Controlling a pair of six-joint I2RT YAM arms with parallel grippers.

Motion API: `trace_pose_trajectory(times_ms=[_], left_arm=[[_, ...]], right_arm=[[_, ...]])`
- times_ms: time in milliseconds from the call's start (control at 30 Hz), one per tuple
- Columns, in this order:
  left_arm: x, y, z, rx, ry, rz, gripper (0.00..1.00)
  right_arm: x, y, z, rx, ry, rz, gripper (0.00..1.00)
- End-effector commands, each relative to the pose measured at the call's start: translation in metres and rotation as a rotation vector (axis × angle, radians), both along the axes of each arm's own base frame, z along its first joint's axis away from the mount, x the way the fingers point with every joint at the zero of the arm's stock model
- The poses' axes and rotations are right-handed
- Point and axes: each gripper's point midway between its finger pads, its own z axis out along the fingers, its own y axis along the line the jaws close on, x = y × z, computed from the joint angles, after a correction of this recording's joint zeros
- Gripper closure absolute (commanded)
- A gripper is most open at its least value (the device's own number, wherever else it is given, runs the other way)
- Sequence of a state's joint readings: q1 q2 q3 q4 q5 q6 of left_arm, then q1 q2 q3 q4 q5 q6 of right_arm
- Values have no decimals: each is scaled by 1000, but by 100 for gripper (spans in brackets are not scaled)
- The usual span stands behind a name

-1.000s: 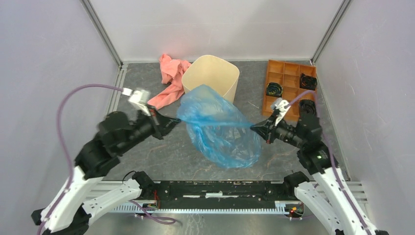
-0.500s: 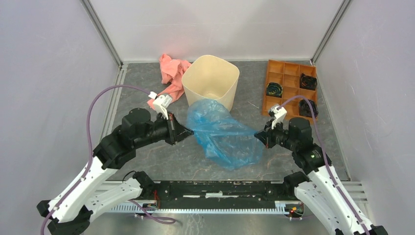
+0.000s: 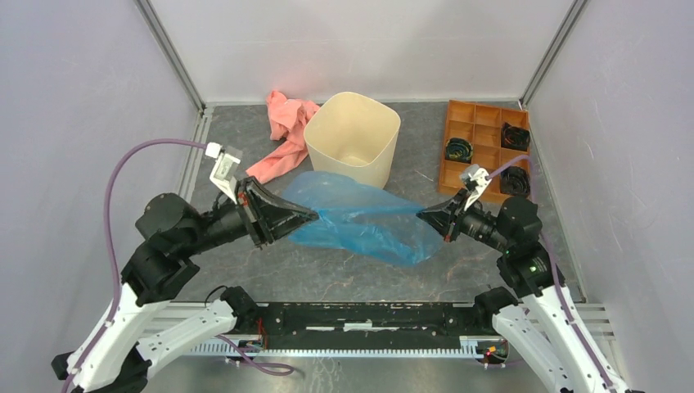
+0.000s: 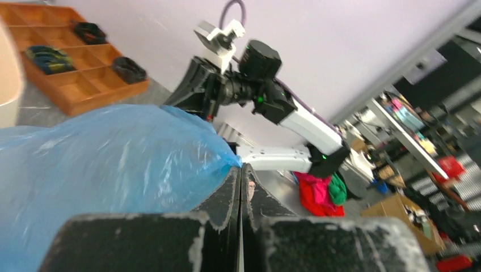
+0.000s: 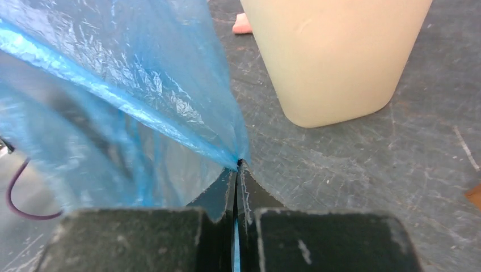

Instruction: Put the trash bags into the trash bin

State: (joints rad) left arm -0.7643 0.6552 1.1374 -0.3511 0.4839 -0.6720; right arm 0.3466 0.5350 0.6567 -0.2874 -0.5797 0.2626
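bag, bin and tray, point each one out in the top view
bag (image 3: 360, 225): top view, middle of the blue film
bin (image 3: 360, 174): top view, near outer wall
tray (image 3: 466, 115): top view, bare far-left compartment

In the left wrist view the trash bin (image 4: 7, 79) is only a blurred cream sliver at the left edge, the orange tray (image 4: 74, 93) runs off the upper left corner, and the clutter (image 4: 408, 141) at right is too blurred to name. In the right wrist view the bin's rim lies above the top edge, the pink cloth (image 5: 243, 25) shows as a mere tip, and the blue bag (image 5: 113, 85) runs off left. From above, the dark items (image 3: 459, 150) in the tray are too small to identify
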Motion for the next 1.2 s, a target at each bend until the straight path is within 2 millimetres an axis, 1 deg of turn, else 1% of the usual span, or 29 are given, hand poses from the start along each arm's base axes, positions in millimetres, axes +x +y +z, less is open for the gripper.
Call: trace_pose_trajectory(times_ms=[0,33,67,100,133,167,200,233,267,300,333,367,400,433,467,500,567,667,733,767,833,867,933,967,1000,1033,1067,1100,1167], left_arm=[[60,14,-48,169,208,333,98],[80,28,-78,270,293,479,98],[90,43,-106,370,371,591,98],[95,52,-124,441,418,652,98],[96,53,-134,480,430,658,98],[93,49,-133,481,422,626,98],[87,40,-123,443,393,563,98],[81,29,-107,390,347,482,98],[72,22,-86,327,291,412,98],[65,20,-68,277,246,371,98],[60,23,-55,242,211,362,98],[60,28,-49,229,196,385,98],[65,38,-48,230,199,449,98],[69,44,-55,243,230,489,98],[76,49,-65,261,269,546,98],[81,50,-78,286,311,580,98],[87,38,-102,327,371,561,98],[96,20,-127,390,427,529,98],[103,18,-141,447,442,543,89],[104,20,-144,462,439,552,82],[105,24,-144,470,424,568,62],[103,25,-140,461,409,564,51],[92,24,-131,417,362,504,30],[82,19,-123,367,334,442,21],[71,16,-123,337,326,390,16],[61,15,-123,308,322,346,14],[50,13,-129,297,337,295,9],[39,10,-138,292,371,245,6],[26,6,-161,283,456,188,3]], right_arm=[[16,6,-23,36,71,-28,100],[21,4,-35,14,96,-51,100],[25,2,-45,0,115,-65,100],[26,4,-54,-7,138,-62,100],[27,6,-62,-10,160,-53,99],[27,9,-69,-12,184,-39,100],[27,12,-72,-7,197,-16,100],[26,15,-73,0,203,2,100],[26,17,-73,4,203,10,100],[27,19,-71,8,198,16,99],[29,20,-69,14,188,17,100],[30,21,-66,22,183,15,100],[32,22,-64,30,178,14,100],[33,22,-65,31,185,11,99],[37,22,-63,37,171,-3,100],[41,20,-67,30,175,-26,100],[52,10,-80,0,192,-114,99],[64,-8,-102,-44,221,-246,100],[66,-18,-121,-75,246,-307,100],[67,-24,-129,-91,253,-337,100],[65,-26,-138,-101,263,-346,100],[64,-26,-140,-99,266,-346,100],[62,-23,-141,-82,270,-332,100],[61,-20,-140,-72,270,-317,100],[61,-18,-138,-65,269,-303,99],[61,-16,-137,-63,268,-294,100],[63,-15,-135,-61,268,-290,100],[64,-14,-135,-62,270,-287,100],[67,-12,-132,-60,268,-282,99]])
